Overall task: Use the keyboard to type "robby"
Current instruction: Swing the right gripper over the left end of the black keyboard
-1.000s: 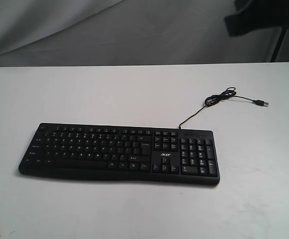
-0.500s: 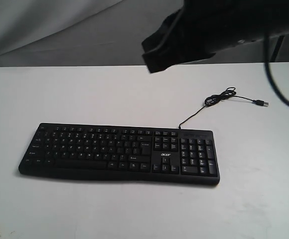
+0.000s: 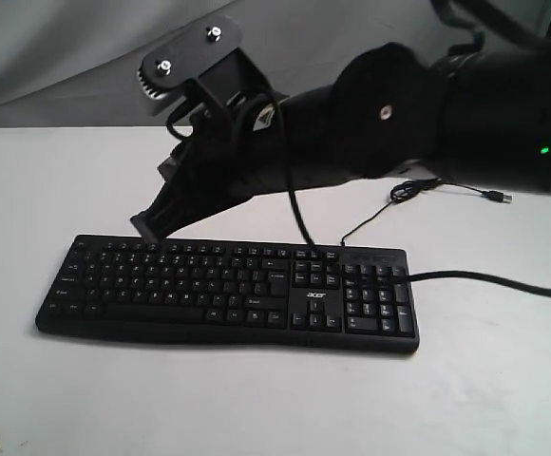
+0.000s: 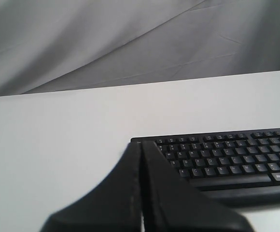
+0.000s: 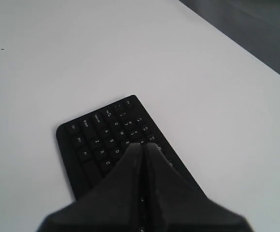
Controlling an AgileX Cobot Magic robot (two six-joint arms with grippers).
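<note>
The black keyboard (image 3: pixel 228 290) with white legends lies flat on the white table (image 3: pixel 256 408), its number pad to the right. My right arm reaches across from the right. Its gripper (image 3: pixel 147 228) is shut and empty, with the tip over the back left part of the keyboard. In the right wrist view the shut gripper (image 5: pixel 142 145) points at the left-hand letter keys of the keyboard (image 5: pixel 96 140). In the left wrist view the left gripper (image 4: pixel 142 143) is shut and empty, near the left end of the keyboard (image 4: pixel 236 159). The exterior view does not show the left arm.
The keyboard's thin USB cable (image 3: pixel 427 182) coils on the table behind the number pad and ends in a loose plug (image 3: pixel 497 197). A thick black arm cable (image 3: pixel 484 281) runs off to the right beside the number pad. A grey cloth backdrop (image 3: pixel 66 57) hangs behind the table.
The right arm has swept in from the upper right, across the scene to the left, and down over the keyboard's back left part. The keyboard has not moved.
</note>
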